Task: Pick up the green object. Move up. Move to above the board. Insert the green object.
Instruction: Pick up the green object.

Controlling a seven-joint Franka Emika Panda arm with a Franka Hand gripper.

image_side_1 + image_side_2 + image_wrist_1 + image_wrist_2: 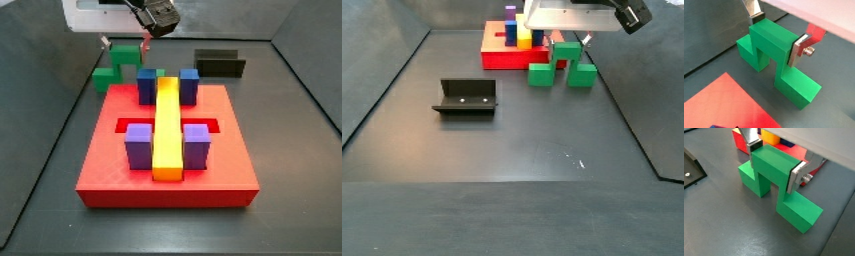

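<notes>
The green object (774,42) is a bright green piece with a raised centre arch and lower side arms. It is right beside the board's edge in both side views (123,62) (564,60). My gripper (777,35) is over it, with the silver fingers (799,49) pressed flat against opposite sides of the centre arch; both wrist views show this (775,161). I cannot tell whether the arms still touch the floor. The board (120,172) is a red slab bearing a yellow bar (166,125) and blue and purple blocks.
The dark fixture (465,97) stands on the floor away from the board; its corner shows in a wrist view (691,173). The fixture lies behind the board. Grey walls enclose the floor.
</notes>
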